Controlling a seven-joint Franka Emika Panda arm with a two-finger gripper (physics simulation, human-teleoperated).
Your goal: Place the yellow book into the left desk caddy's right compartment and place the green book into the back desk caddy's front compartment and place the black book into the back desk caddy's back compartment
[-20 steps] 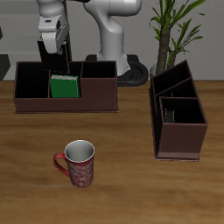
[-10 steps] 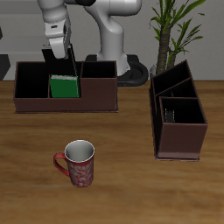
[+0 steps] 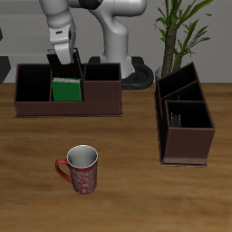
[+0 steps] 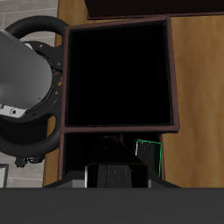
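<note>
The back desk caddy is a dark brown box with several compartments. In its front compartment the green book stands upright, and its green edge shows in the wrist view. My gripper hangs just over the back compartment behind it, shut on the black book, whose lower end dips toward that compartment. The wrist view shows the black book between my fingers above the dark slot. The left desk caddy stands apart at the table's side. No yellow book shows in either view.
A red patterned mug stands near the table's front edge. A potted plant rises behind the left desk caddy. The robot's base sits just behind the back caddy.
My gripper with the black book has shifted sideways along the back caddy and slightly lower, from over the side compartment to over the back compartment. The green book and mug have not moved.
</note>
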